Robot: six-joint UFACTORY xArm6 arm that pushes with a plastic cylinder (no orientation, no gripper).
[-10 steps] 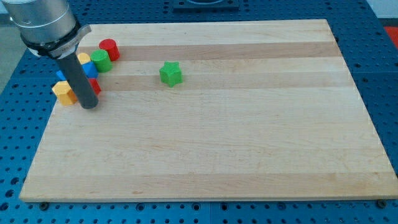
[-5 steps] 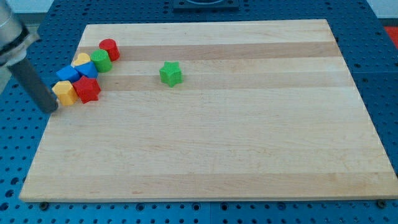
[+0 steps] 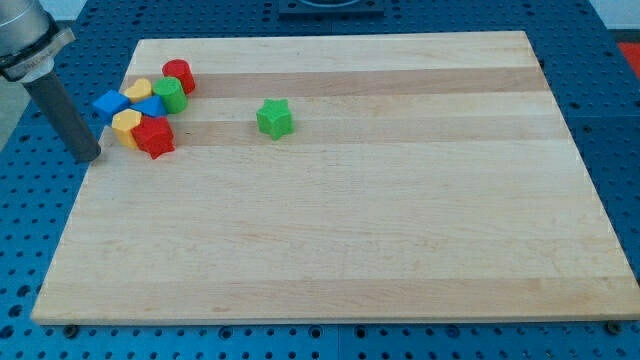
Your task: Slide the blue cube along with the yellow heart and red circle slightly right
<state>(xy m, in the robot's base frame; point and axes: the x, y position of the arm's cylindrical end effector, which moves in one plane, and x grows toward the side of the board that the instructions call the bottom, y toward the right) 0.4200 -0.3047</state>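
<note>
Blue cube [image 3: 109, 104] at the cluster's left end, top-left of desk. Yellow heart [image 3: 138, 89] just right of it, above. Red circle [image 3: 178, 75] upright, at cluster's top right.

At the edge of the pale wooden surface [image 3: 400, 220], my tip [image 3: 90, 158] rests at the view's left edge, just left of a cluster: blue cube [image 3: 108, 104], yellow heart [image 3: 138, 89], red cylinder [image 3: 178, 75], green cylinder [image 3: 169, 94], yellow block [image 3: 127, 126], red block [image 3: 154, 137]. A green star-shaped block [image 3: 274, 118] sits well apart, rightward.
</note>
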